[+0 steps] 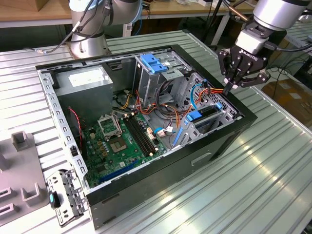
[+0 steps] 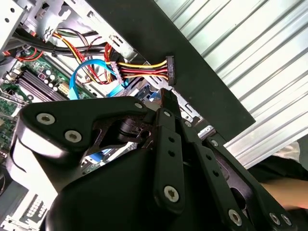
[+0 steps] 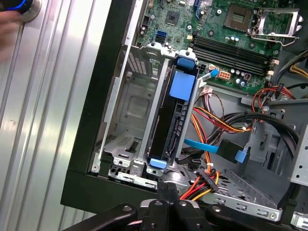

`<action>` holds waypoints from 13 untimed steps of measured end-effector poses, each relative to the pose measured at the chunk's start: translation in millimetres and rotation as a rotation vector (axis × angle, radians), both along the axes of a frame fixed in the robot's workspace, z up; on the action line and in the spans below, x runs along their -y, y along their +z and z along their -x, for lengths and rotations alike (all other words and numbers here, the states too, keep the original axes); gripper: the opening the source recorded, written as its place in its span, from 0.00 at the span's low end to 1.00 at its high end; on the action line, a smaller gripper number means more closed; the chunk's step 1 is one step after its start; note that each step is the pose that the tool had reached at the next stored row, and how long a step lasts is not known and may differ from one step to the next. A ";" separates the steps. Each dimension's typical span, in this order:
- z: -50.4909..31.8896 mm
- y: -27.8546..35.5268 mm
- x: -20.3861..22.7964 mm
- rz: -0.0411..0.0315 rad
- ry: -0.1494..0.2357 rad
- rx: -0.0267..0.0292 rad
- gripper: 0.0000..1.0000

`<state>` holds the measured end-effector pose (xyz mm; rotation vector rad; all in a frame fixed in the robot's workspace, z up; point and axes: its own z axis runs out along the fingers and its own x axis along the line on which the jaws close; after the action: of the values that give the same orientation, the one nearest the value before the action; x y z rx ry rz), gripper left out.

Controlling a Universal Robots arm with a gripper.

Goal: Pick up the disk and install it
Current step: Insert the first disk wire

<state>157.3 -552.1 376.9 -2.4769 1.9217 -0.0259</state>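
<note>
The disk [image 3: 169, 120] stands on edge in a slot of the metal bay at the case's corner, dark along its side with blue plastic rails and a blue tab [image 3: 184, 84]. In the exterior view the disk [image 1: 205, 112] sits low in that bay at the case's right end. My gripper [image 1: 228, 88] hovers just above the case's right wall and the bay, its fingers shut together with nothing seen between them. In the second wrist view my gripper [image 2: 166, 96] points at the bay beside a black power connector [image 2: 169, 70]. In the first wrist view my gripper [image 3: 166, 189] is close to the coloured wire bundle [image 3: 204, 182].
The open black computer case [image 1: 161, 168] lies on a ribbed metal table. Inside are a grey power-supply box [image 1: 85, 84], a motherboard [image 1: 119, 141], a blue bracket [image 1: 153, 62] on the upper drive cage and loose cables. A blurred hand [image 3: 8, 26] is by the case.
</note>
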 end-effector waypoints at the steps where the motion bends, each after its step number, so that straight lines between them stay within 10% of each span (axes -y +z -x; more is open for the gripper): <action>1: 0.0 0.0 -0.1 0.0000 0.001 0.0000 0.12; 13: 0.0 0.0 -0.1 -0.0001 0.003 0.0000 0.12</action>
<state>157.4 -552.0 376.9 -2.4798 1.9179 -0.0258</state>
